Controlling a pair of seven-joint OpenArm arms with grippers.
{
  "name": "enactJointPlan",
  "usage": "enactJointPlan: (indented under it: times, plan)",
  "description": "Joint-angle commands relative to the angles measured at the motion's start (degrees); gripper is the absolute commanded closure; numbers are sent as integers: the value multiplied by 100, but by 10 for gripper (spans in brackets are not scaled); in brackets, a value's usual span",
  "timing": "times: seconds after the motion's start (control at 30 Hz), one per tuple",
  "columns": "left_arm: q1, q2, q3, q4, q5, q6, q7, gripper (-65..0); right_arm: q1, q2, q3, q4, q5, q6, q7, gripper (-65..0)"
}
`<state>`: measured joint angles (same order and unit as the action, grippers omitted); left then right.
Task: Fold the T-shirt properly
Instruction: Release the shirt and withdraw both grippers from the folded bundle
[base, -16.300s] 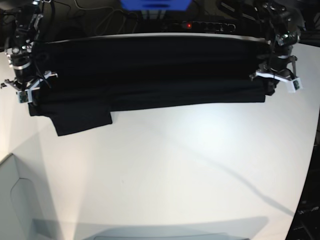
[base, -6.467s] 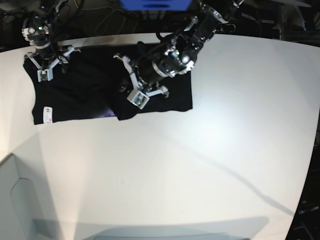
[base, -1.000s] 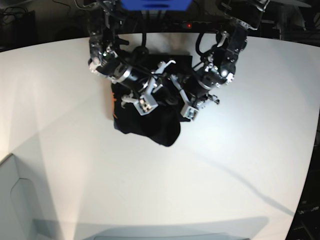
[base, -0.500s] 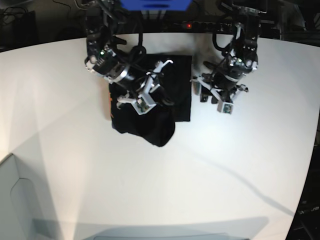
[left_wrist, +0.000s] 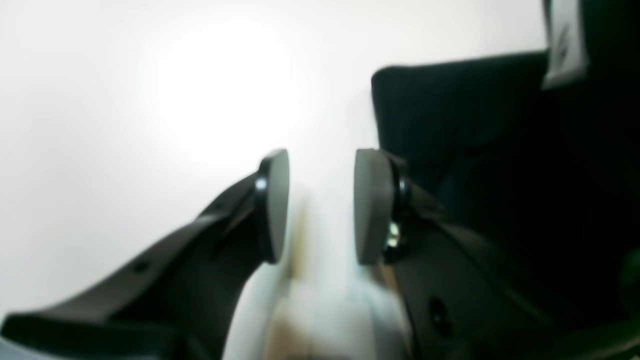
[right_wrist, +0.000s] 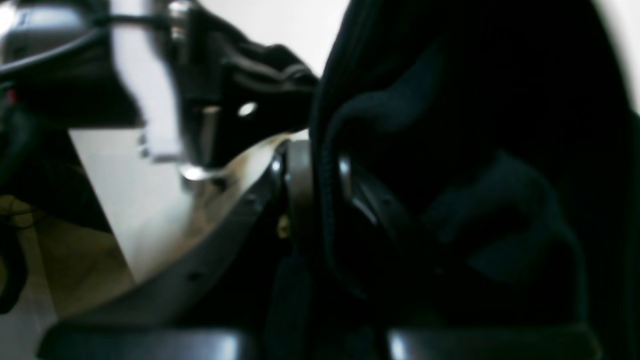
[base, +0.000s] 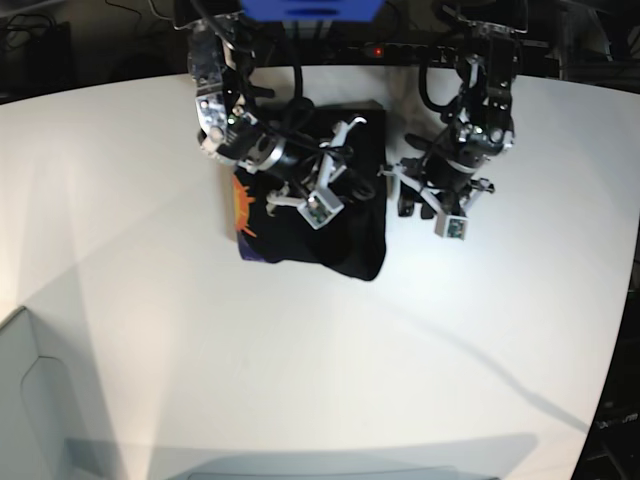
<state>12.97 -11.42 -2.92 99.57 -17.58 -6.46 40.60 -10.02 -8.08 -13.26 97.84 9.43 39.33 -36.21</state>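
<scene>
Both arms are black, jointed, with silver-white bands and brackets near the wrists and black cables looping along the upper links toward twelve o'clock in the base view. A small white block is fixed beside each wrist. The left gripper (left_wrist: 320, 205) has two black, curved fingers ending in flat, oval grey pads (left_wrist: 367, 205), each fastened by a bright metal screw. The right gripper (right_wrist: 320, 200) shows the same black fingers, with small round holes along one.
</scene>
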Motion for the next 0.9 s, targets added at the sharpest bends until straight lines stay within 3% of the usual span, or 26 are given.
enactJointPlan:
  times: [0.0,0.13,0.37,0.5,0.67,0.87]
  plan:
    - [-44,-23,-108,210,-39,-27,-91,-213,66,-41,-24,84,151,67,170,0]
    - [87,-23,-574,342,-31,-27,-73,-213,145,126,-59,75,151,67,126,-2]
    - [167,-32,-1348,395,-31,-35,-73,-213,-13,416,-15,400,187,67,126,-201]
    - [254,-32,-1673,395,-39,-35,-73,-213,-347,583,-6,1200,195,67,135,-269]
    - [298,-120,-1884,395,-39,-35,-73,-213,-576,733,38,1622,195,67,161,-277]
    - [386,-190,-2482,395,-39,-35,-73,-213,-681,733,662,1614,195,67,170,-280]
